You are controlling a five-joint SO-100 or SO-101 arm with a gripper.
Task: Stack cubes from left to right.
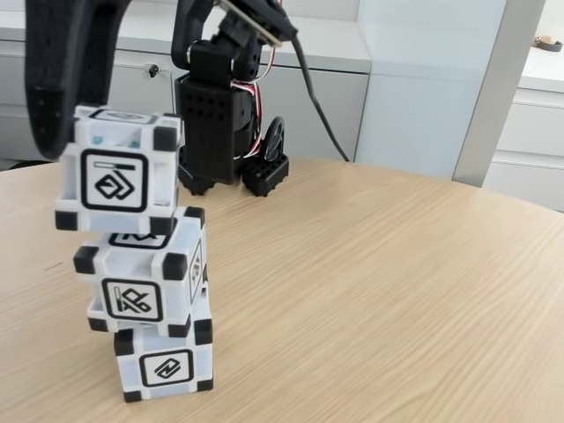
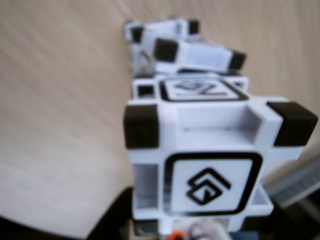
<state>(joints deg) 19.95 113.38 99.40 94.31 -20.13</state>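
Your gripper grasps the top white plastic cube with black corners, held skewed just above two stacked matching cubes on the wooden bench. It's light, rigid, probably slippery; hold flat faces.

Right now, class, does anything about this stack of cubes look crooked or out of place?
Yes. In the fixed view the top cube is held shifted left, overhanging the middle cube, which is itself turned and offset from the bottom cube. The tower steps sideways rather than rising straight. The pincer's dark finger is by the top cube's left side.
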